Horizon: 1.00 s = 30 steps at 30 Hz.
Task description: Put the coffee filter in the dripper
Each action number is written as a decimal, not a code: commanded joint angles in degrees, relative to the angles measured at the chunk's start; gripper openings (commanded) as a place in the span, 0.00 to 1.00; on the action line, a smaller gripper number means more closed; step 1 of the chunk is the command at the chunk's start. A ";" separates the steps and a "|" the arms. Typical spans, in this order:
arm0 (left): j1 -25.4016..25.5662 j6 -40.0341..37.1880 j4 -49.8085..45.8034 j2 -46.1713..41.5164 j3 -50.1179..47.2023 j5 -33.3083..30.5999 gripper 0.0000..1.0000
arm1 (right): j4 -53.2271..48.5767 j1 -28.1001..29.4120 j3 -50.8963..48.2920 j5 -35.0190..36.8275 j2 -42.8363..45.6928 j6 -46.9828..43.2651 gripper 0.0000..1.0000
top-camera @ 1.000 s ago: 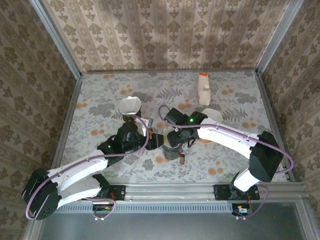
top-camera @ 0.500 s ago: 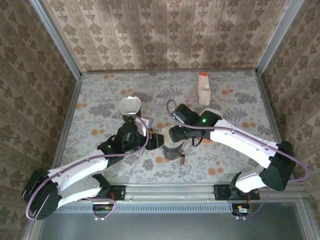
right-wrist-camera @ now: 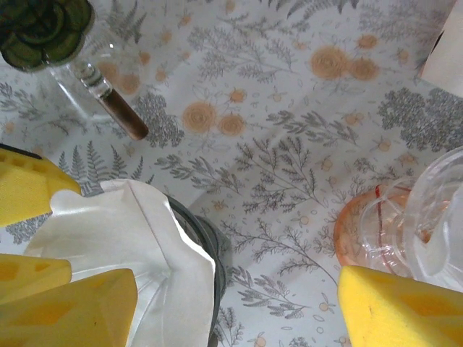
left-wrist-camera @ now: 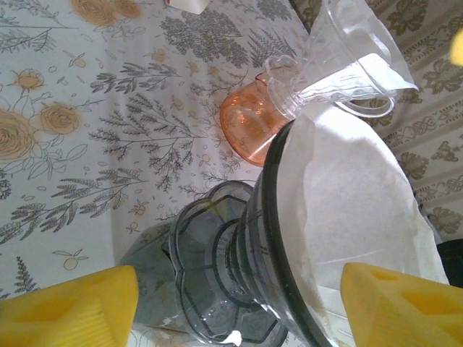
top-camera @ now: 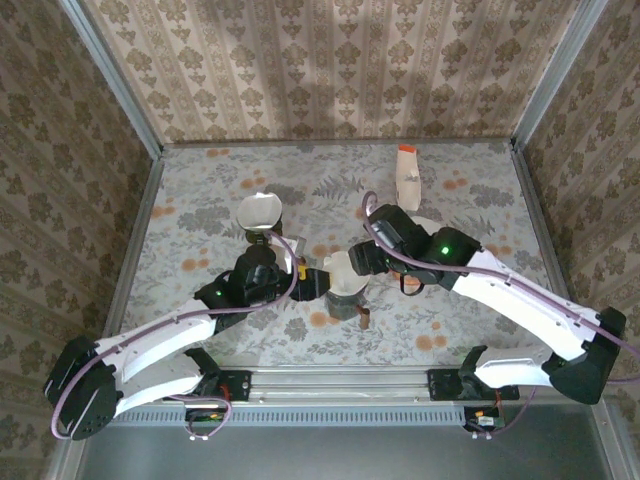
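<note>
The dark clear dripper (left-wrist-camera: 239,275) stands near the table's front centre (top-camera: 346,300) with the white coffee filter (left-wrist-camera: 347,210) seated in its cone. The filter's folded edge rises above the rim (right-wrist-camera: 137,253). My left gripper (left-wrist-camera: 239,311) is open. Its yellow fingertips (left-wrist-camera: 69,311) stand on either side of the dripper's rim with a gap on each side. My right gripper (right-wrist-camera: 239,311) is open too, just right of the dripper (right-wrist-camera: 213,253) and above the table, with nothing between its pads. From above, the left gripper (top-camera: 312,281) is at the dripper's left and the right gripper (top-camera: 362,258) behind it.
A second clear funnel on an orange glass base (left-wrist-camera: 249,126) stands close behind on the right (right-wrist-camera: 376,231). A glass stem with a brown tip (right-wrist-camera: 119,116) lies near the dripper. A white paper cone (top-camera: 259,210) sits back left, and a white orange-capped bottle (top-camera: 408,177) lies further back.
My right gripper has risen away from the top of the dripper. My left gripper's jaws have spread apart around the dripper's rim.
</note>
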<state>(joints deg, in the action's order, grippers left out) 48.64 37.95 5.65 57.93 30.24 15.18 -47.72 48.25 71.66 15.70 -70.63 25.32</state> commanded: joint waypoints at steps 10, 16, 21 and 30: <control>-0.08 -1.05 -4.54 -4.77 4.93 -1.64 0.93 | 1.75 0.09 -1.33 4.46 5.17 -0.32 0.77; -0.17 -3.54 -10.34 -8.67 9.31 -4.89 1.00 | 4.20 0.11 -3.28 7.20 8.15 -0.63 0.83; -1.87 -9.48 -18.67 -12.38 15.04 -11.31 1.00 | 6.51 0.09 -5.52 8.89 9.88 -1.30 0.87; -15.65 -12.78 -26.87 -18.04 18.51 -17.32 1.00 | 9.78 0.06 -9.38 8.74 13.70 -2.69 0.89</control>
<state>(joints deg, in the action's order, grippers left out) 36.53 27.75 -16.23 41.04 47.29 1.41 -40.23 48.25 63.29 23.09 -58.98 23.97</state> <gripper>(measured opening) 0.997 0.884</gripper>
